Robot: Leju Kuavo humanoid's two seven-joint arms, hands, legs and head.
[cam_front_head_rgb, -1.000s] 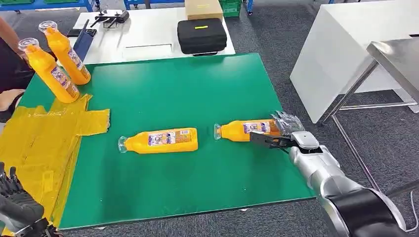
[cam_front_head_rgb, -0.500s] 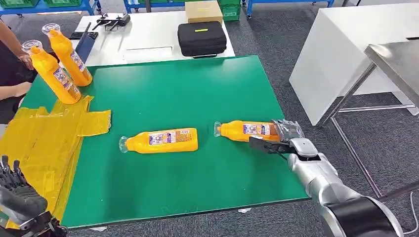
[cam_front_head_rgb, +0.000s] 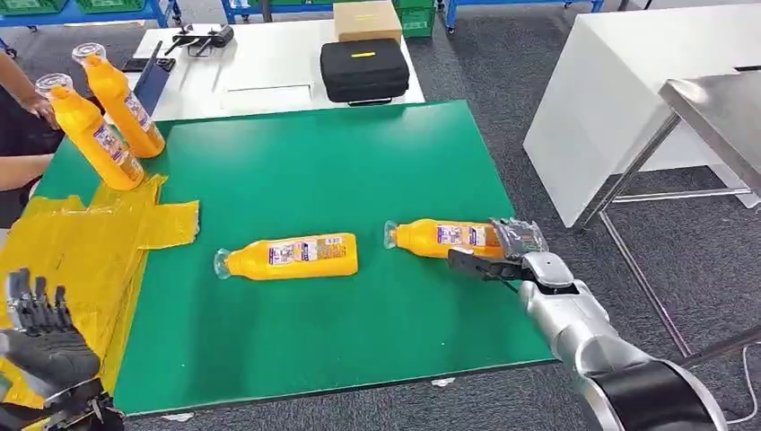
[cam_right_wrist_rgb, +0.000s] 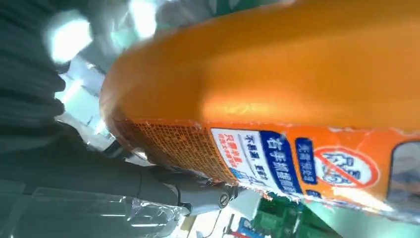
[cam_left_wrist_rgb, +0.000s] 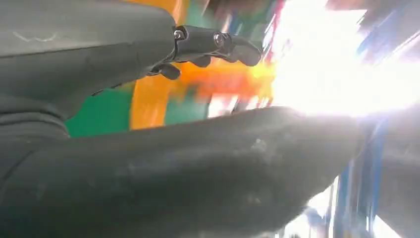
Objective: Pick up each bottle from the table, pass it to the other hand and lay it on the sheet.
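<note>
The right robot hand (cam_front_head_rgb: 499,254) grasps the base of an orange bottle (cam_front_head_rgb: 441,237) lying on its side at the near right of the green bench (cam_front_head_rgb: 323,162) — cap pointing left. A second bottle (cam_front_head_rgb: 289,256) lies near its left, and the left robot hand (cam_front_head_rgb: 40,328) hovers released over the yellow sheet (cam_front_head_rgb: 81,251).

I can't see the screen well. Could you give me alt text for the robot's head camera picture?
A silver robot arm's right hand closes around the base of an orange plastic bottle lying on a green table mat. A second orange bottle lies nearby; two more stand beside a crumpled yellow sheet.
</note>
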